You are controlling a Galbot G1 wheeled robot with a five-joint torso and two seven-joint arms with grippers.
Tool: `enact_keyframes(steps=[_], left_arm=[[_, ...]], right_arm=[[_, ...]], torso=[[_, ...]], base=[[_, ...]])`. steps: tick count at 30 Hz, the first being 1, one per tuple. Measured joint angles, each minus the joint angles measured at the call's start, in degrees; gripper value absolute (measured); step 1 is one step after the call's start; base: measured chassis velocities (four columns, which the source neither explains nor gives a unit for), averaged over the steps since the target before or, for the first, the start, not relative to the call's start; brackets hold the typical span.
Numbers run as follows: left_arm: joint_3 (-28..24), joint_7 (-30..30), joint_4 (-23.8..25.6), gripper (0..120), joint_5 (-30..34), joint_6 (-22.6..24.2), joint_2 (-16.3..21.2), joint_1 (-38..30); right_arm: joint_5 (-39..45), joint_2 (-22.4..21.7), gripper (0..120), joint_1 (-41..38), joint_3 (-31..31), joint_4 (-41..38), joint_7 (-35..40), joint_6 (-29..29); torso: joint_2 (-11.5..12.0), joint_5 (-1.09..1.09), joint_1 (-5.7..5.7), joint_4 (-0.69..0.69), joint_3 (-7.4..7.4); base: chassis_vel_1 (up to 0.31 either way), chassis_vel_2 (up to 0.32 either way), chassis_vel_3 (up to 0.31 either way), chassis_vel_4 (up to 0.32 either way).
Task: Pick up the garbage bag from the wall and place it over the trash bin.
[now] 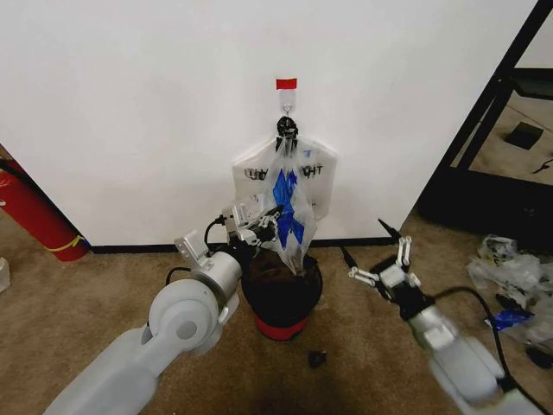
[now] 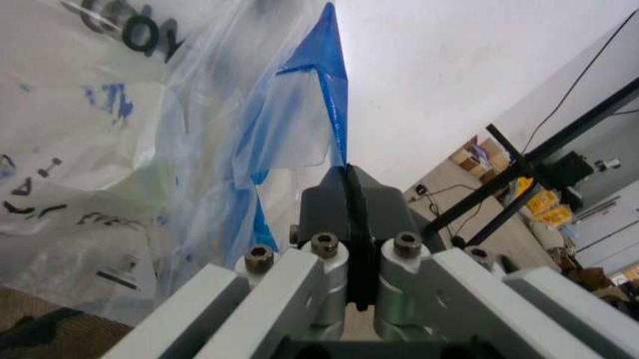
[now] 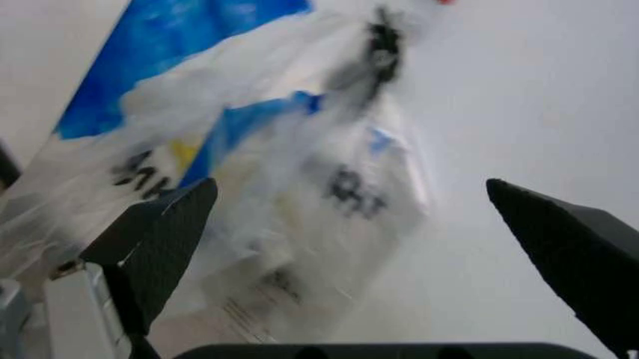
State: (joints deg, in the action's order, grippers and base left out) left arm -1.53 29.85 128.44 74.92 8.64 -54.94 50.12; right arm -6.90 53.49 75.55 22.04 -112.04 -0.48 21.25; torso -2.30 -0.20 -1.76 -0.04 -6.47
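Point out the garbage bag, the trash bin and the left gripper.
garbage bag [image 1: 288, 194]: head view, on its blue printed patch.
trash bin [image 1: 281, 298]: head view, on its dark inside below the rim.
left gripper [image 2: 349, 206]: left wrist view, where the shut fingertips pinch the bag.

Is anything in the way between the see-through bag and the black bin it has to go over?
Nothing visible blocks it. The garbage bag hangs from the hook on the wall, straight above the trash bin. The left gripper is shut on its edge; the right gripper waits open beside the bin.
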Motion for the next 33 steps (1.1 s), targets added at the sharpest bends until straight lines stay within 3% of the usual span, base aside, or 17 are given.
enact_keyframes(steps=[5,14,20,33], left_arm=[[-0.19,0.18,0.34,0,0.08,0.14,-0.27,-0.31],[-0.16,0.18,0.75,0,0.10,0.21,-0.05,-0.09],[-0.22,0.14,1.07,0,0.02,0.26,0.02,0.09],[-0.28,0.13,1.70,0,0.06,0.38,0.28,0.36]], right_arm=[[-2.31,-2.25,100,-13.55,-12.71,7.10,-2.45,-0.75],[-6.59,-0.25,95,-19.57,-18.08,11.61,-2.43,-2.59],[-10.02,-0.11,69,-23.31,-20.63,13.79,-2.37,-3.20],[-11.62,0.59,27,-26.89,-22.84,16.27,-2.88,-4.49]], torso=[[0.00,-0.01,0.00,0.00,0.00],[0.01,-0.01,0.00,0.00,0.00],[0.01,-0.01,0.00,-0.01,0.01],[0.01,-0.01,0.00,-0.01,0.01]], base=[[0.000,0.000,0.000,0.000],[0.000,0.000,0.000,0.000],[0.000,0.000,0.000,0.000],[0.000,0.000,0.000,0.000]])
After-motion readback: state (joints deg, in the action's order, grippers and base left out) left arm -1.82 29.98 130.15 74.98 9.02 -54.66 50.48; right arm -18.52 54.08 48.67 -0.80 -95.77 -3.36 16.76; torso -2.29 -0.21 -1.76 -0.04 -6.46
